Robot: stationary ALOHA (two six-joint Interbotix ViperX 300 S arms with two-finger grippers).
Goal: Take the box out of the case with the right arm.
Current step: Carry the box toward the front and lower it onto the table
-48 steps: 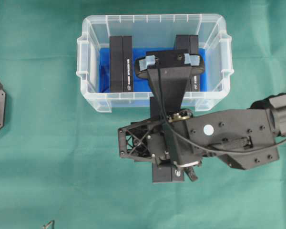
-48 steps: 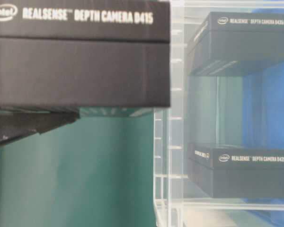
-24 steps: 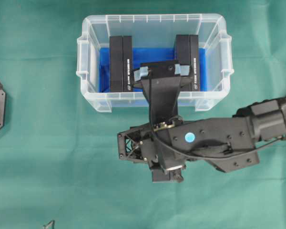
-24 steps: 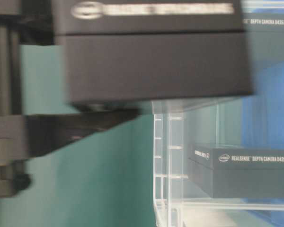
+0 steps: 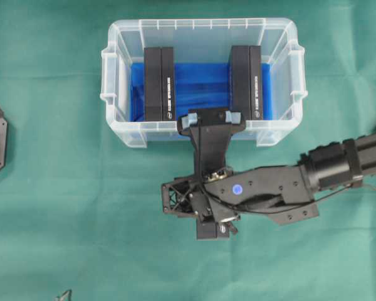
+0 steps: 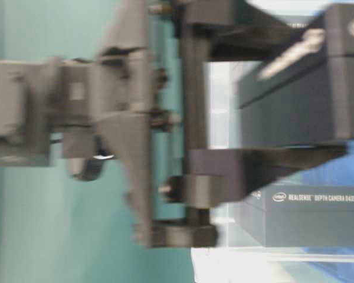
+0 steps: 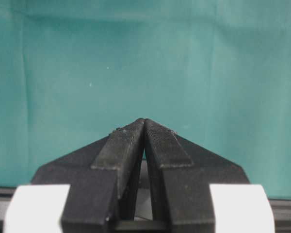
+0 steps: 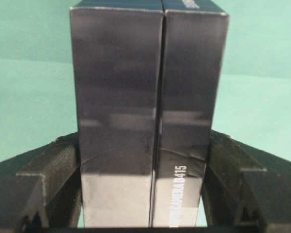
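Two boxes are remaining in the case; the right tool is grasping a third box, hanging outside the near wall. Risk: swinging low could be striking that rim. Left tool is resting clenched.

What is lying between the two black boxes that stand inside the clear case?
Only the bare blue bottom of the case lies between the left box and the right box; the overhead view shows this.

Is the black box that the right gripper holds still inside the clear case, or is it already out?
Out. The right gripper grips the box over green cloth; overhead, the case holds only two boxes.
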